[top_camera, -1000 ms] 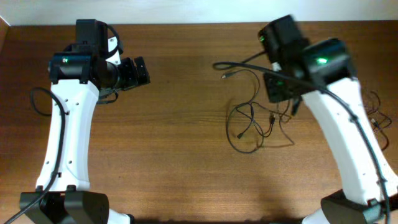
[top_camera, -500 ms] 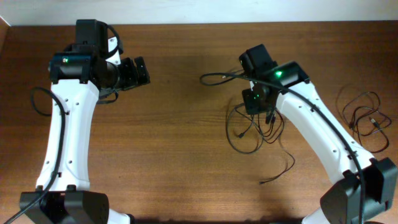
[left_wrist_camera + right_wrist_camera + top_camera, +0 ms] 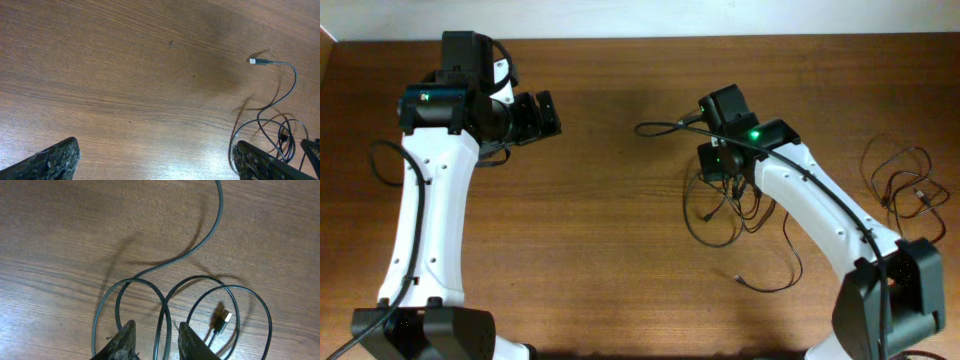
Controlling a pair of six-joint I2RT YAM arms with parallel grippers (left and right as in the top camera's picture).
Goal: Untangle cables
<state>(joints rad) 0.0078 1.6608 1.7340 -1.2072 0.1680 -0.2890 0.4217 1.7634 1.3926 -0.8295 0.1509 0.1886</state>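
left fingers [image 3: 47, 161]: spread wide, holding nothing, above the desk [image 3: 125, 75] | right fingers [image 3: 124, 341]: slightly parted, nothing between them | cables [image 3: 725, 210]: looped tangle, desk centre-right, under right fingers

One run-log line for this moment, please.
left gripper open, off the cables | right gripper open, above the cables | second cable bundle at right edge
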